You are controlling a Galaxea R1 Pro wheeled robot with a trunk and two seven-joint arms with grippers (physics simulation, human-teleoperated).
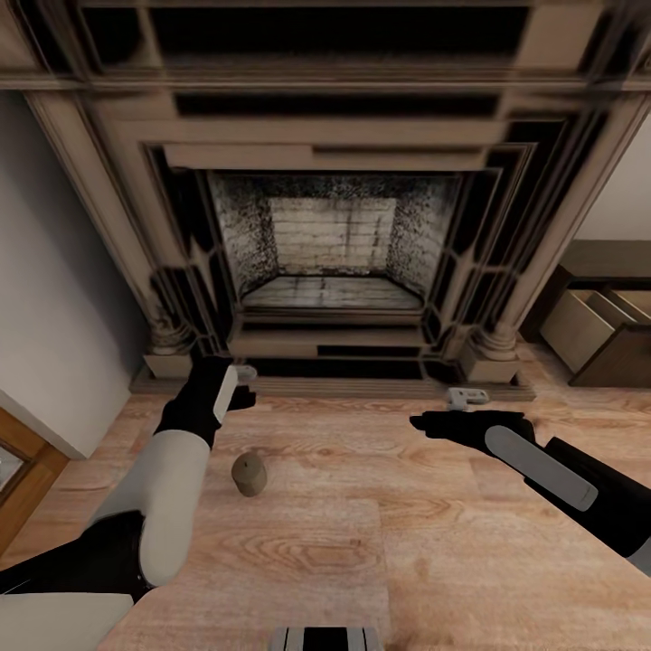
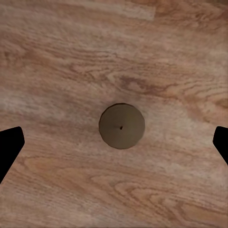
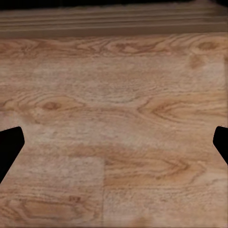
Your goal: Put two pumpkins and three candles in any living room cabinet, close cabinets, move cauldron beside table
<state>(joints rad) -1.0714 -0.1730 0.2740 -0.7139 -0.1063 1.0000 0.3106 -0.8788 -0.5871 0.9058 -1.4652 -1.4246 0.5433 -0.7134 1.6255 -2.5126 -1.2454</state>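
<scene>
Grey-beige candle (image 2: pixel 122 126) on wooden floor (image 2: pixel 57 57)

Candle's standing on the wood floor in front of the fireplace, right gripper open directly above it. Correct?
Wrong arm. The left gripper is the one open above the candle, as the left wrist view shows. The right gripper looks down on bare wood floor. The candle does stand before the fireplace.

1 candle (image 1: pixel 250 474): stubby grey-beige cyl., upright on wood floor, tiny wick centred on top (image 2: pixel 121 126). Cabinet (image 1: pixel 604 336): dark-brown, far right by wall, 1 drawer pulled open, pale beige inside.
</scene>
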